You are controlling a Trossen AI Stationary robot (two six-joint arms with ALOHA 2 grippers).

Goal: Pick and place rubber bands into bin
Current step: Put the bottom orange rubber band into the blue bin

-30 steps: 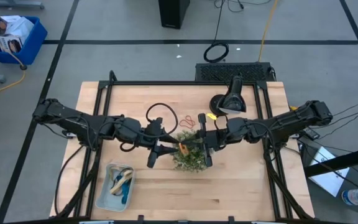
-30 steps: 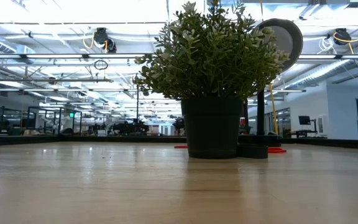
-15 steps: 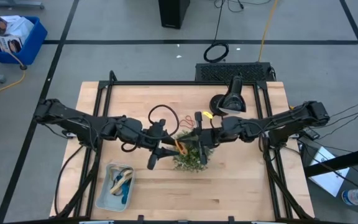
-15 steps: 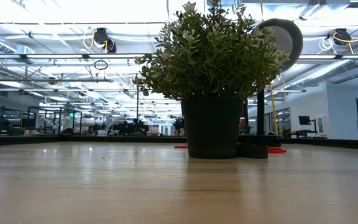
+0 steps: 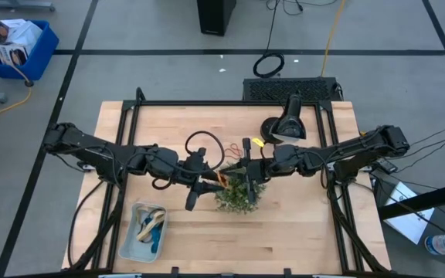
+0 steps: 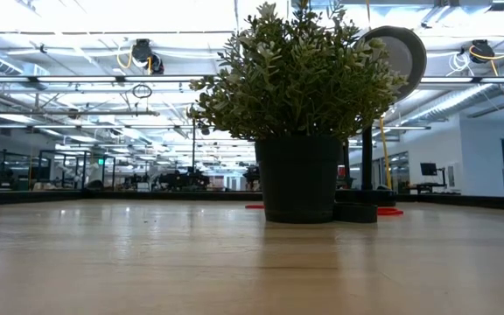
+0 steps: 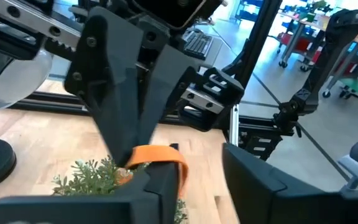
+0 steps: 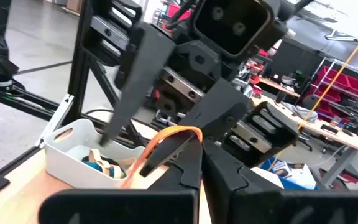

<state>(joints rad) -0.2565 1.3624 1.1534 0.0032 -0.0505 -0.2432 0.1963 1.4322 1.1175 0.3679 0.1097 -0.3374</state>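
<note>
Both arms meet above the small green plant (image 5: 238, 194) at the table's middle. My right gripper (image 5: 234, 174) is shut on an orange rubber band (image 7: 160, 154). My left gripper (image 5: 213, 184) faces it, open, one finger at the band's loop. The pale bin (image 5: 140, 230) stands on the table near the front left, with several rubber bands lying in it. More red rubber bands (image 5: 235, 149) lie flat on the table behind the plant, and both grippers are above what the low view shows. My right gripper pinches one end of the orange band (image 8: 180, 147) at its fingertips, coming level from the table's right. The rest of the loop (image 8: 143, 160) stands free in the air above the plant. My left gripper has the band's free end (image 7: 178, 167) draped over the tip of one finger (image 7: 164, 184), while the other finger (image 7: 260, 180) stands apart. It comes nearly level from the table's left.
A black cable coil (image 5: 199, 144) lies behind the plant. A black desk lamp (image 5: 284, 123) stands at the back right. The plant's dark pot (image 6: 300, 178) stands between the arms. The table's black frame rails (image 5: 122, 154) run down both sides.
My right gripper has edged toward the left gripper with the orange band, which stays lifted above the plant.
</note>
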